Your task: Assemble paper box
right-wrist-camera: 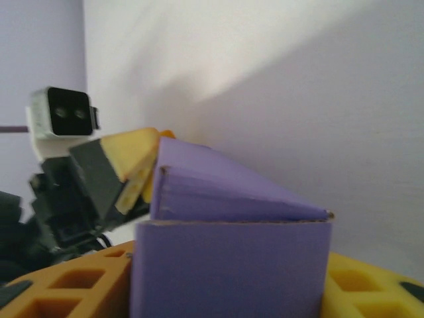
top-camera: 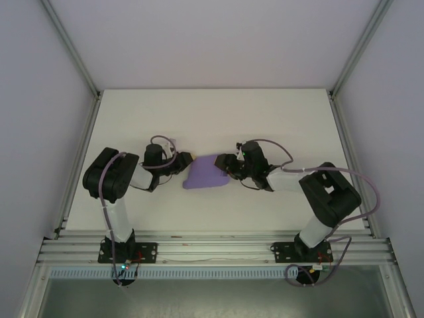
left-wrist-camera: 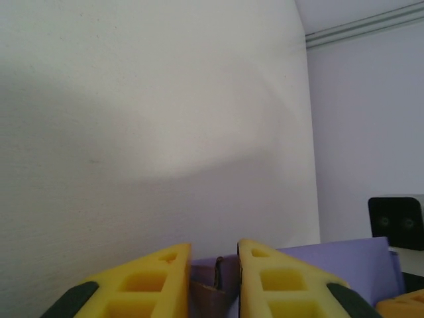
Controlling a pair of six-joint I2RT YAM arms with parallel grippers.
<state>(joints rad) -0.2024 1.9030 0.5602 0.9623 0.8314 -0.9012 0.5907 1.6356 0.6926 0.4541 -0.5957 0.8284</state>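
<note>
Right wrist: right gripper (right-wrist-camera: 228, 268) clasps matte purple paper box (right-wrist-camera: 218, 192); left gripper (left-wrist-camera: 213, 255) opens around thin edge.

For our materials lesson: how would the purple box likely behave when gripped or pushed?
The box is thin card with a raw edge showing, so it is probably light and easily crushed by a hard squeeze. Its upper flap stands angled and unclosed, so it would likely flex rather than stay put. Flat-sided, it should slide, not roll.

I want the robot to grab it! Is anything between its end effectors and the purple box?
Nothing visible. The left end effector is open around an edge of the paper box, and the right end effector has it between its fingers.
</note>
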